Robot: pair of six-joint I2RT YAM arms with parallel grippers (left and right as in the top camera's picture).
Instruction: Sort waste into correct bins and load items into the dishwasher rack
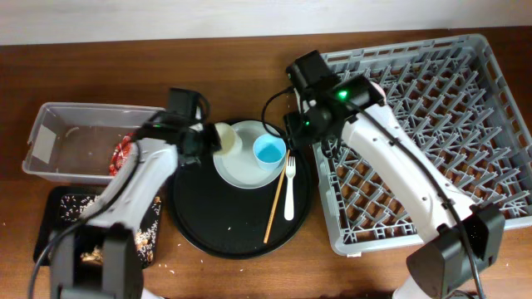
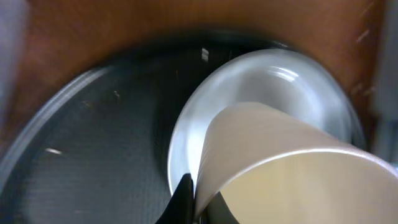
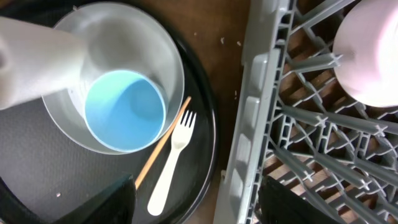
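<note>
My left gripper (image 1: 204, 139) is shut on the wall of the cream cup (image 1: 226, 139), one finger (image 2: 185, 198) outside and one inside the rim of the cream cup (image 2: 280, 162), which tilts over the pale plate (image 1: 245, 166). The light blue cup (image 1: 268, 150) stands on that plate (image 3: 155, 50). A white fork (image 1: 289, 187) and a wooden chopstick (image 1: 273, 205) lie on the round black tray (image 1: 216, 224). My right gripper (image 1: 302, 126) hangs open and empty (image 3: 205, 205) over the gap between the tray and the grey rack (image 1: 432, 149). A pale pink bowl (image 3: 368, 50) sits upturned in the rack.
The clear tub (image 1: 58, 133) at the far left holds a red wrapper (image 1: 123, 156). In front of it lies the shallow black tray (image 1: 62, 208) with rice and brown scraps. The rack's left wall (image 3: 255, 124) stands close beside the round tray's rim.
</note>
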